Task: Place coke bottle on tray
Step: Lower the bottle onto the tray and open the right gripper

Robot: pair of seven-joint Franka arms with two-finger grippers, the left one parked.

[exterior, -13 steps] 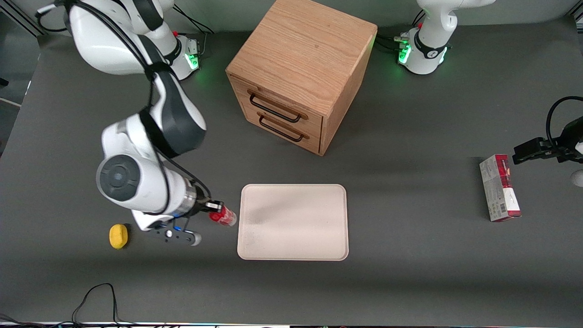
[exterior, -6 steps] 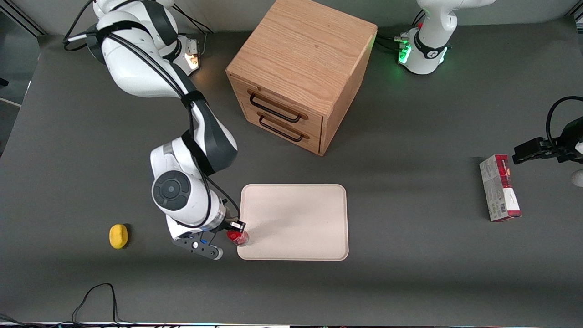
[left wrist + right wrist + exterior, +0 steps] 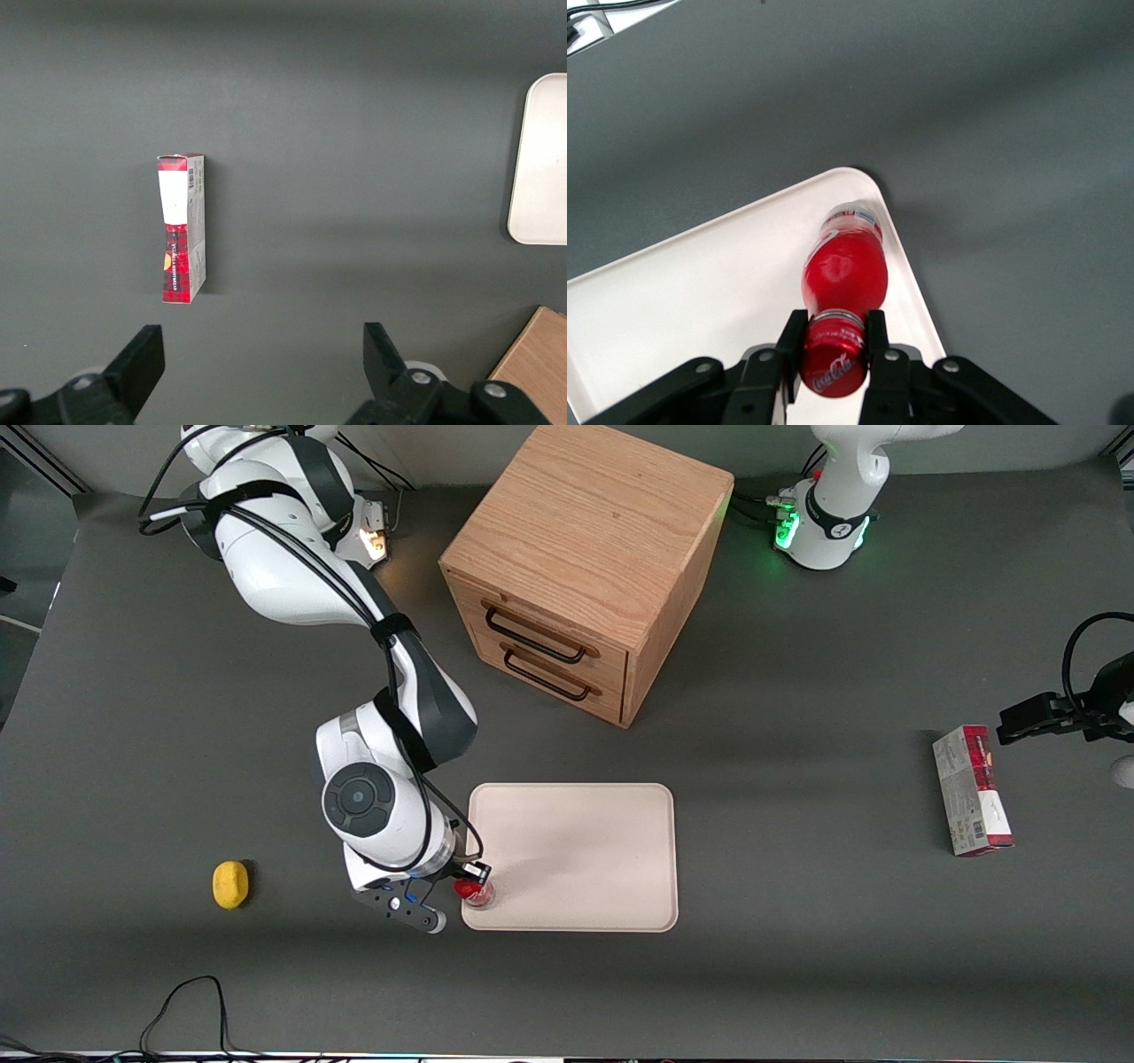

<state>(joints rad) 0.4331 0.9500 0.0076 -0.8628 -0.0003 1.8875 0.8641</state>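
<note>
Since a second ago the right arm has been swinging from beside the lemon toward the tray, and over the last half second it has been creeping a little farther, so that the gripper is now hanging over the tray's corner nearest the front camera on the working arm's side. Its jaws are clamping the coke bottle by the red cap — the right wrist view is showing both fingers pressed against the cap of the bottle, with the gripper centred on it. The bottle is hanging upright, cap up, with its clear base just inside the rim of the tray at that rounded corner; whether the base is already touching the tray surface or is hovering slightly above it is hard to say from these views.

A yellow lemon is lying on the desk well apart from the tray, toward the working arm's end. A wooden drawer cabinet is standing farther from the front camera than the tray. A red-and-white carton is lying toward the parked arm's end of the desk — the left wrist view is showing that carton flat on its side.
</note>
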